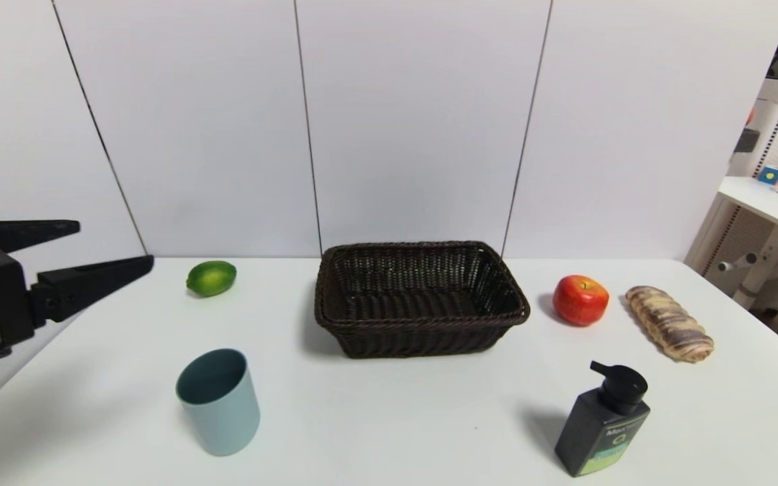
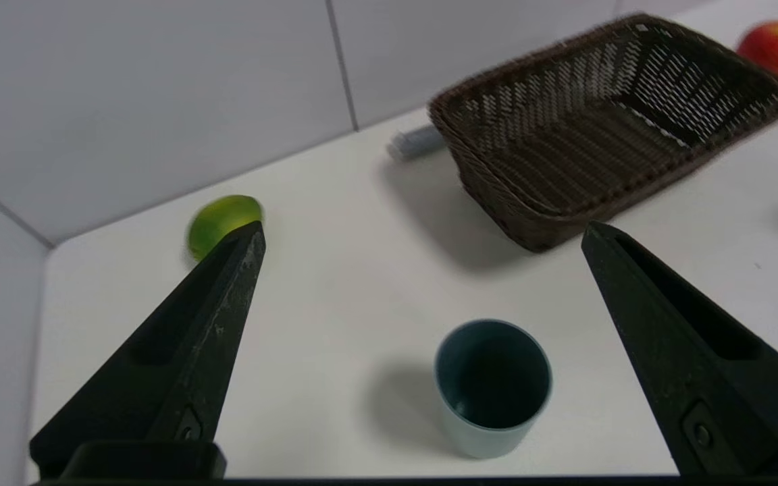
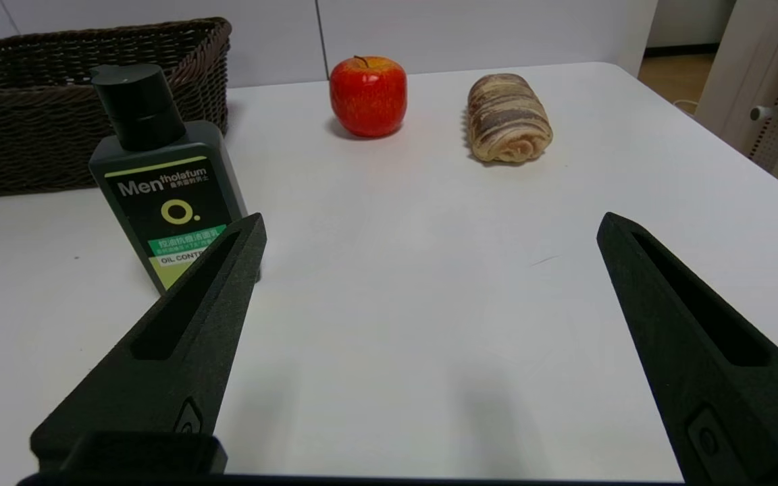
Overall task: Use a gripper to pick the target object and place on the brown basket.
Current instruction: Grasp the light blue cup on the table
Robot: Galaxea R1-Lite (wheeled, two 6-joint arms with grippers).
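The pale blue-grey cup [image 1: 218, 400] stands upright on the white table at the front left; it also shows in the left wrist view [image 2: 494, 388]. The dark brown wicker basket [image 1: 421, 297] sits empty at the table's middle, also seen in the left wrist view [image 2: 605, 128]. My left gripper [image 1: 113, 243] is open and empty, held in the air at the far left, above and to the left of the cup; in its wrist view [image 2: 423, 233] the cup lies below and between its jaws. My right gripper [image 3: 429, 226] is open and empty over bare table at the front right.
A green lime [image 1: 211, 277] lies at the back left. A red apple [image 1: 580, 300] and a bread roll [image 1: 668, 322] lie right of the basket. A black pump bottle [image 1: 604, 420] stands at the front right. A small grey object [image 2: 416, 142] lies behind the basket.
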